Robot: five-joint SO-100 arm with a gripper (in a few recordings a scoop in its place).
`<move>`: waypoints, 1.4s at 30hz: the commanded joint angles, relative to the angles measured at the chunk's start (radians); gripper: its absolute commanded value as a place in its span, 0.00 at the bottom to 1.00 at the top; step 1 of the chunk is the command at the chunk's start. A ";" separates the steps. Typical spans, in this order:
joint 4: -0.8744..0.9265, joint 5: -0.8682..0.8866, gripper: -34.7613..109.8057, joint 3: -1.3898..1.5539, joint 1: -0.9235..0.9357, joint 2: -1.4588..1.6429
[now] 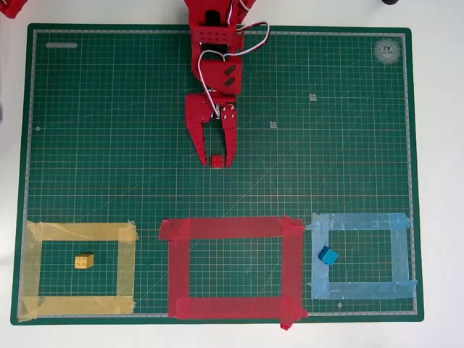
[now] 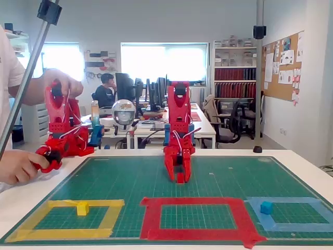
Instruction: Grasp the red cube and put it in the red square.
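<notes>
Gripper [image 1: 217, 161] is down on the mat [image 1: 109, 145], jaws narrow around the red cube [image 1: 217, 161] at its tips, well short of the red square [image 1: 229, 268]. Looks like the grasp step: I'd squeeze firmly, lift clear, then carry straight toward the square's middle. Overhead view shows the cube between the fingers; the fixed view shows tip height near the mat.
</notes>
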 commanded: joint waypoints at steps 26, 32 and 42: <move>0.357 -0.014 0.24 -0.239 -0.023 0.221; 0.382 0.038 0.24 -0.454 -0.083 0.095; 0.373 0.044 0.24 -0.857 -0.164 -0.256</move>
